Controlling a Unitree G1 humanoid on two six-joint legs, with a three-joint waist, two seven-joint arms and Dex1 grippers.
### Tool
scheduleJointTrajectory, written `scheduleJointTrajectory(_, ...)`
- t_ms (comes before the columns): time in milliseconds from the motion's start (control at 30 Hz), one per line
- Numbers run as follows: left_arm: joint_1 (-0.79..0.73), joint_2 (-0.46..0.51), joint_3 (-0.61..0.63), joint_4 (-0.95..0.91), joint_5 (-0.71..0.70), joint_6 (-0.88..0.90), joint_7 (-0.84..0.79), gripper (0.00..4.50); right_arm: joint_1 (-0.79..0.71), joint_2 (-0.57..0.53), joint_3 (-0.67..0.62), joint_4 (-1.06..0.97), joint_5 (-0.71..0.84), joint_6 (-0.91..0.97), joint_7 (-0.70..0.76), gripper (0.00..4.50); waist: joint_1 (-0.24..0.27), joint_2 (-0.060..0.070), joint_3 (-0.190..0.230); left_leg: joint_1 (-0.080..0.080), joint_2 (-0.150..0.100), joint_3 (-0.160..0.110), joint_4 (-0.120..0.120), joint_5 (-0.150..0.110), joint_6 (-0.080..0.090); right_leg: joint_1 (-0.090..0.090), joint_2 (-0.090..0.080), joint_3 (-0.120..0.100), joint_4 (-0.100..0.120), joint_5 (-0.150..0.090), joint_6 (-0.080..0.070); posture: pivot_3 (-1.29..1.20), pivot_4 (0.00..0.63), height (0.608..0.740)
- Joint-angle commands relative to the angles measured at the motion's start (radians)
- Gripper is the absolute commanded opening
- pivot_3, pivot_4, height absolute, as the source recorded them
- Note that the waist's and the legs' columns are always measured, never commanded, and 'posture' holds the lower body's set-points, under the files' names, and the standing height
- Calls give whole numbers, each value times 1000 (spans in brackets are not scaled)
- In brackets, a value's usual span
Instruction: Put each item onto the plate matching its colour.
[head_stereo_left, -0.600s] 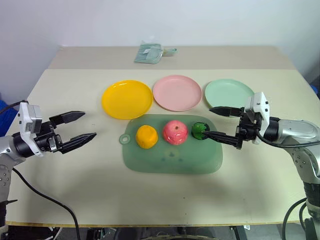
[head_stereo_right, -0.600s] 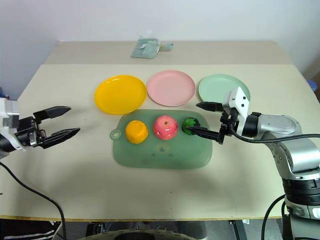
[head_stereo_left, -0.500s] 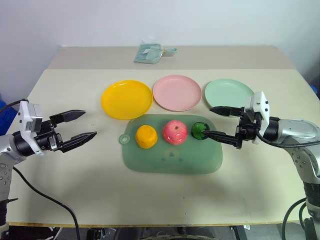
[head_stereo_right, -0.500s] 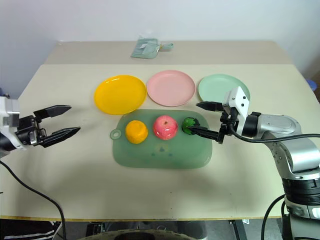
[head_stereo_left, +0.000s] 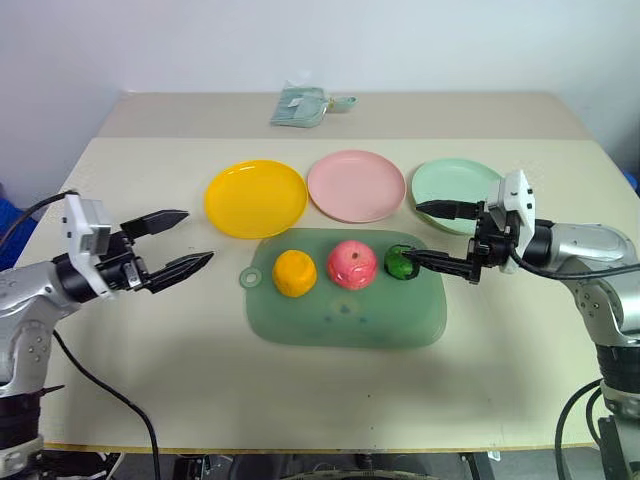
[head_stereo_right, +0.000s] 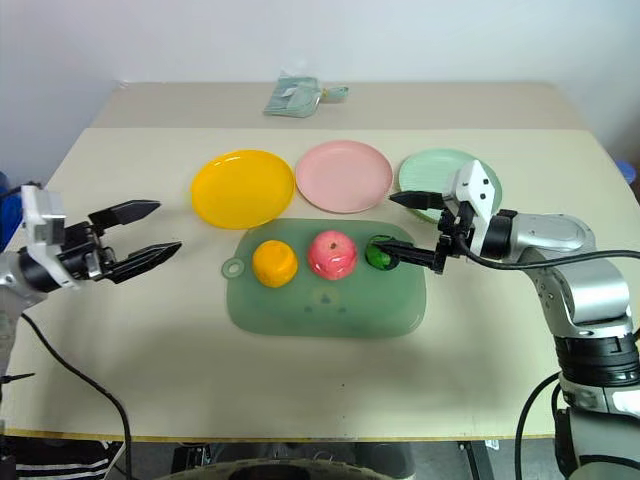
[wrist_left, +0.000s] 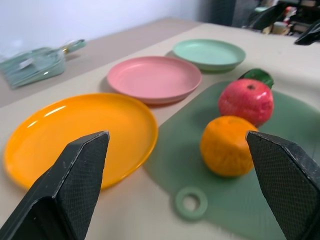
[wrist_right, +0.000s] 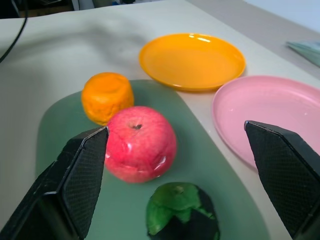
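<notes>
Three toy fruits lie in a row on the translucent green board: an orange-yellow round one, a red apple and a small dark green ball. Behind the board stand the yellow plate, the pink plate and the mint green plate, all bare. My right gripper is open just right of the green ball, its near fingertip close beside the ball, holding nothing. My left gripper is open and empty, left of the board, pointing toward the orange fruit.
A small green dustpan lies at the far edge of the table, behind the plates. Bare tabletop runs in front of the board and on both sides of it.
My left gripper has moved right, closer to the board. The right gripper has shifted slightly toward the far side, staying by the green ball. The fruits lie as before.
</notes>
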Motion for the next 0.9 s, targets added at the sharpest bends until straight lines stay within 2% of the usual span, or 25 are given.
scheduleJointTrajectory(33,-44,-10,-59,-54,-35,52,-1,4500,-33,19,-9,-13,19,8,-14,4444,-1,0,0,0,0,0,0,0,0,0,0,0,0,0,0,0,150,729)
scheduleJointTrajectory(200,-100,-33,-157,-12,24,30,-24,4500,-18,41,16,-8,-17,-34,-17,4444,-2,0,0,0,0,0,0,0,0,0,0,0,0,0,0,0,150,729)
scheduleJointTrajectory(500,-253,-109,-324,177,154,-82,-112,4500,3,68,-9,-169,51,47,-103,4444,1,0,0,0,0,0,1,0,0,0,0,0,0,0,0,0,150,729)
scheduleJointTrajectory(900,-331,-204,-451,347,297,-231,-183,4500,31,50,-30,-257,100,112,-141,4444,-2,0,0,0,0,0,1,0,0,0,1,0,0,0,0,0,150,729)
